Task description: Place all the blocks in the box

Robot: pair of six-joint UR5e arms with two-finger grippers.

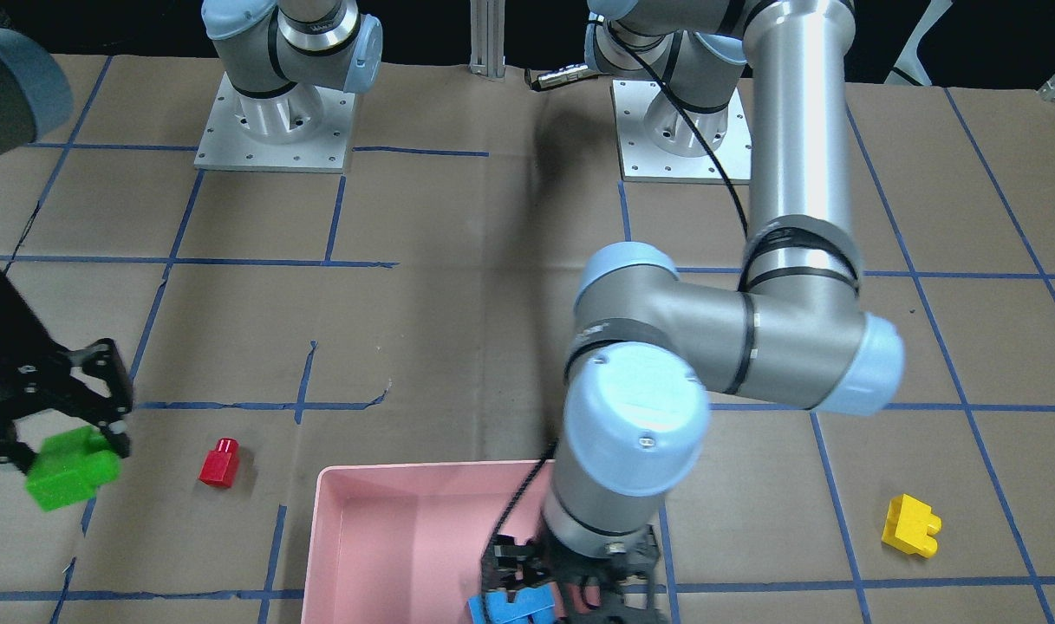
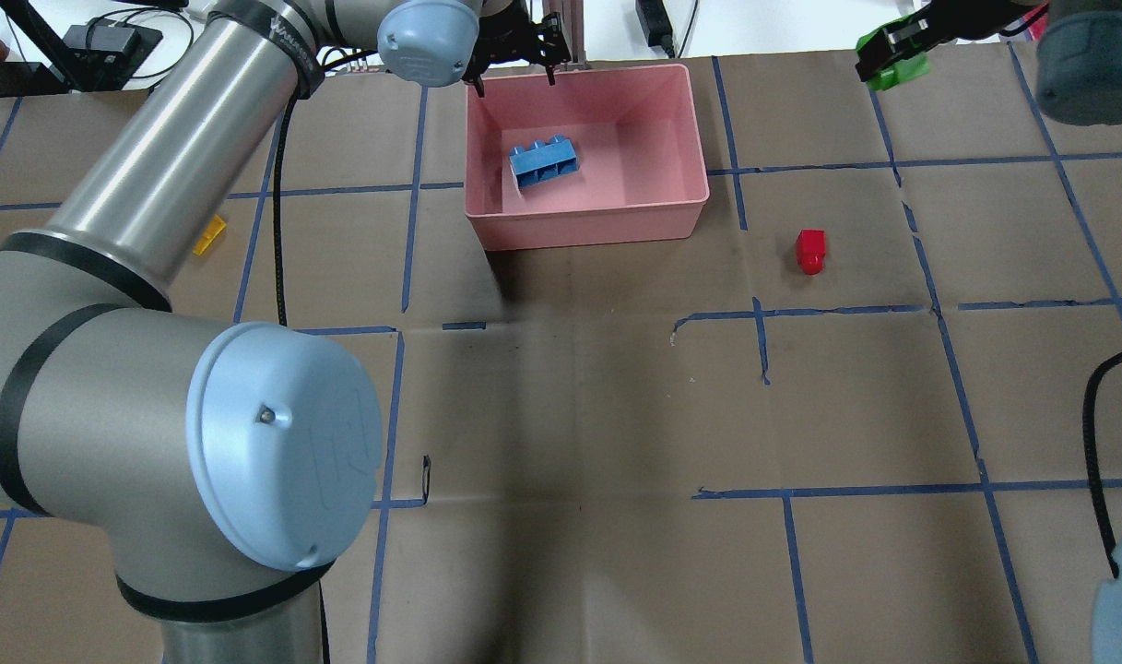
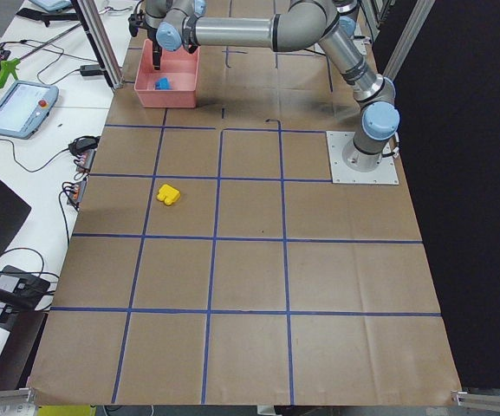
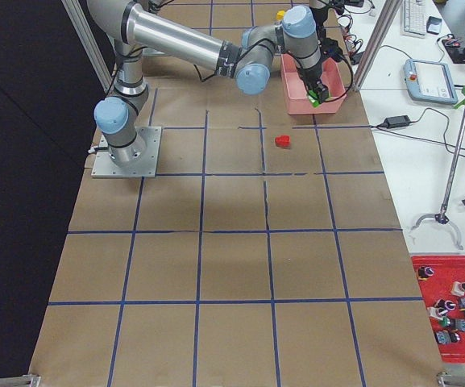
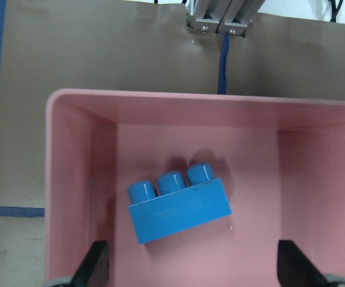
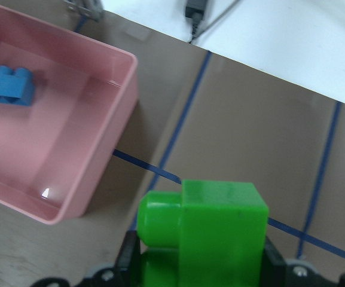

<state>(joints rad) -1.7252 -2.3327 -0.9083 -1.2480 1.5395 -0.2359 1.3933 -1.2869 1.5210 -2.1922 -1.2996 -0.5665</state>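
The blue block (image 2: 544, 164) lies loose in the pink box (image 2: 588, 229), studs toward the far wall; it also shows in the left wrist view (image 5: 178, 200). My left gripper (image 2: 514, 69) is open and empty above the box's far-left part, fingers (image 5: 94, 266) spread to either side of the blue block. My right gripper (image 2: 892, 57) is shut on the green block (image 6: 211, 230), held to the right of the box in the overhead view. The red block (image 2: 810, 251) sits on the table right of the box. The yellow block (image 1: 911, 524) sits on the table on the box's other side.
The table is brown paper with a blue tape grid. The two arm bases (image 1: 276, 113) stand at the robot's edge. The left arm's elbow (image 1: 752, 347) hangs over the table beside the box. A power brick and cables lie beyond the far edge (image 6: 196, 12).
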